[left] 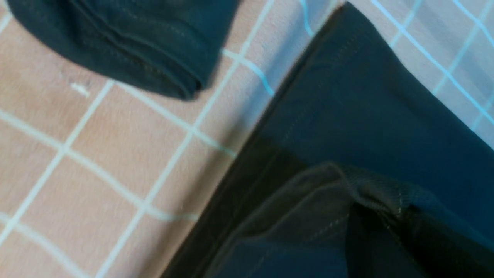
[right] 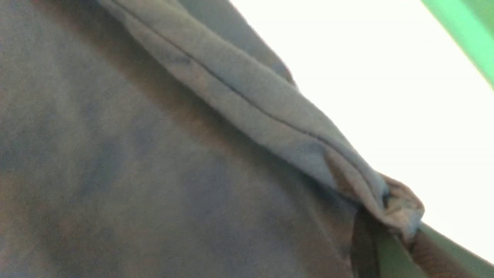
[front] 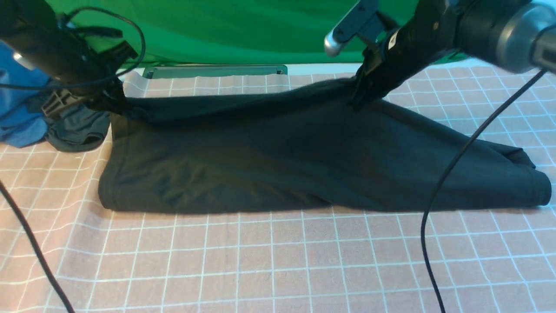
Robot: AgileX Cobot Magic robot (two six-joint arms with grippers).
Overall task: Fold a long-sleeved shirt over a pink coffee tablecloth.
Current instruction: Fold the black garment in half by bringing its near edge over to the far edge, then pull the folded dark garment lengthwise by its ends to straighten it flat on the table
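Hanging cables [front: 438,204] cross the bare tablecloth [front: 269,261] before the shirt [front: 278,165].

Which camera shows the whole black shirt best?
The front view: it shows the whole black shirt on the pink tablecloth. The left wrist view catches only a stitched edge; the right wrist view, just a bunched seam up close.

Shirt [front: 278,165] on tablecloth [front: 260,261], centre; loose garments [front: 26,117] at its left end; backdrop [front: 226,30] behind.

- green backdrop fabric [front: 226,30] hung across the whole back, draped in soft folds
- strip of white tabletop [front: 321,68] along the far edge
- flat teal frame [front: 215,71] lying there
- light's soft, pretty even
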